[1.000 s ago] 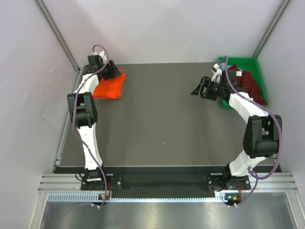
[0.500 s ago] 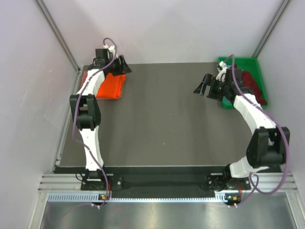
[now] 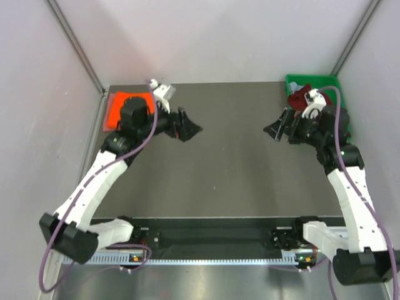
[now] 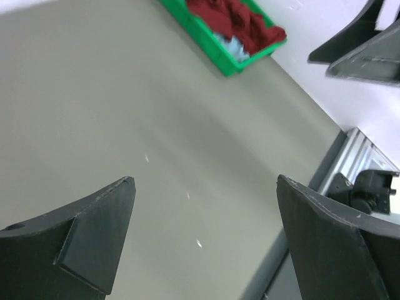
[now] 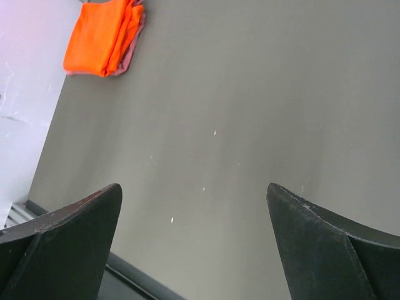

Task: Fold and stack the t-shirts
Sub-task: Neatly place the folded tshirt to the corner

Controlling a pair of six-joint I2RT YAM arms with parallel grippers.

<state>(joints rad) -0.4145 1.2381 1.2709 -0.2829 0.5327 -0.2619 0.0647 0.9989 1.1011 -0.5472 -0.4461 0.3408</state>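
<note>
A folded bright orange t-shirt lies at the table's far left corner. In the right wrist view the orange t-shirt has a salmon pink one under it. A dark maroon t-shirt lies crumpled in the green bin. The left wrist view shows that maroon t-shirt over a pale blue-grey one. My left gripper hangs open and empty over bare table, right of the orange shirt. My right gripper is open and empty, just left of the bin.
The dark table is walled by pale panels at the back and both sides. The green bin stands in the far right corner. A metal rail runs along the near edge by the arm bases.
My left arm has swung away from the orange t-shirt toward the table's middle and its jaws have opened wide. The right arm has shifted slightly, staying open near the bin.
</note>
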